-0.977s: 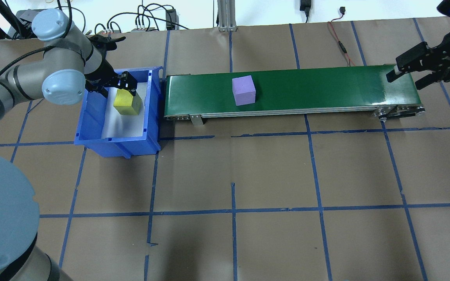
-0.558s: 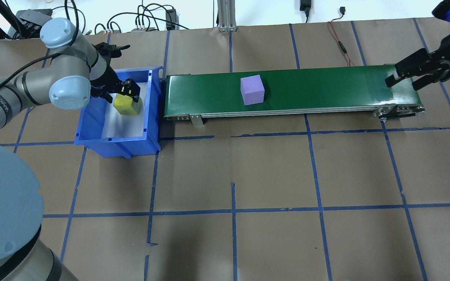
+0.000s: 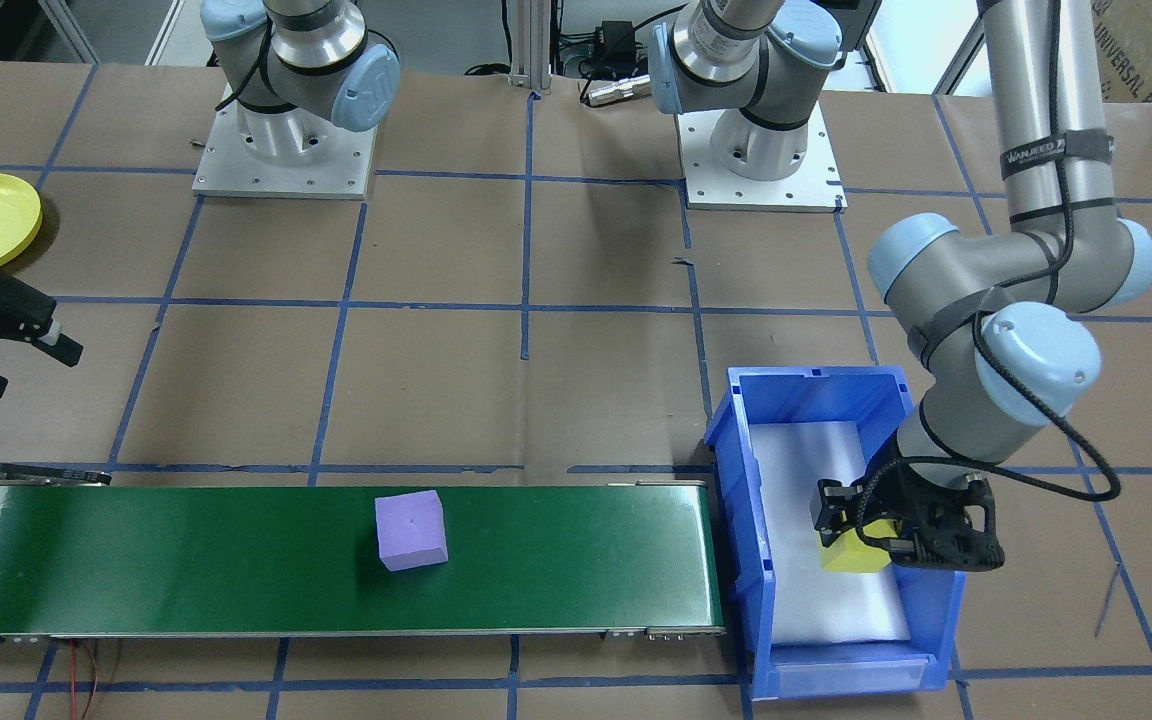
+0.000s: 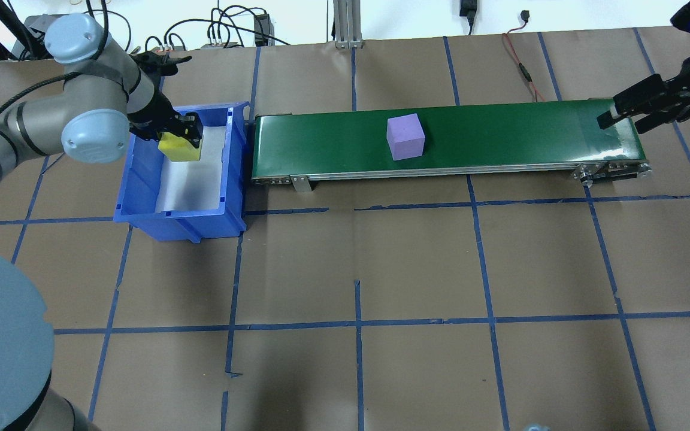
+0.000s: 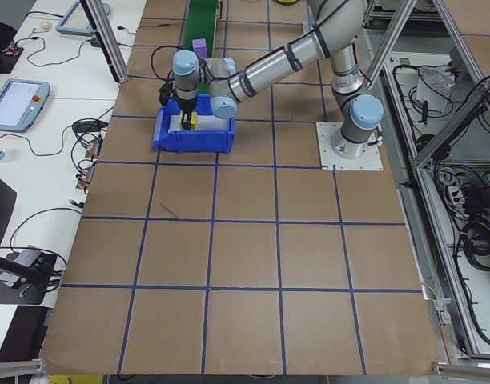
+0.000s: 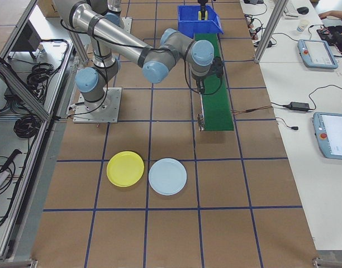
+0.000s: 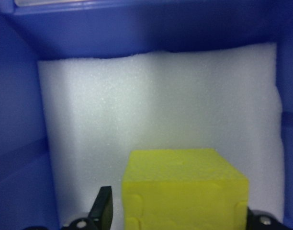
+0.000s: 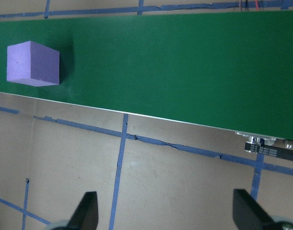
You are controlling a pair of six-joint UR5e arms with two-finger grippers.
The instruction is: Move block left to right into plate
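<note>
Brown taped table [image 4: 417, 263]: left gripper [image 4: 178, 133] clamps yellow foam cube [image 4: 181, 148]; lift clear of blue plastic bin [image 4: 141, 197]; right gripper [image 4: 638, 114] waits open.

Both arms are silver-grey tubes with pale blue caps on the joints. Each stands on a square white base plate [image 3: 283, 160] fixed with small screws. The left arm [image 3: 996, 300] has a black strap printed with white lettering, too small to read, and a black cable looping along it. Both grippers are black.
</note>
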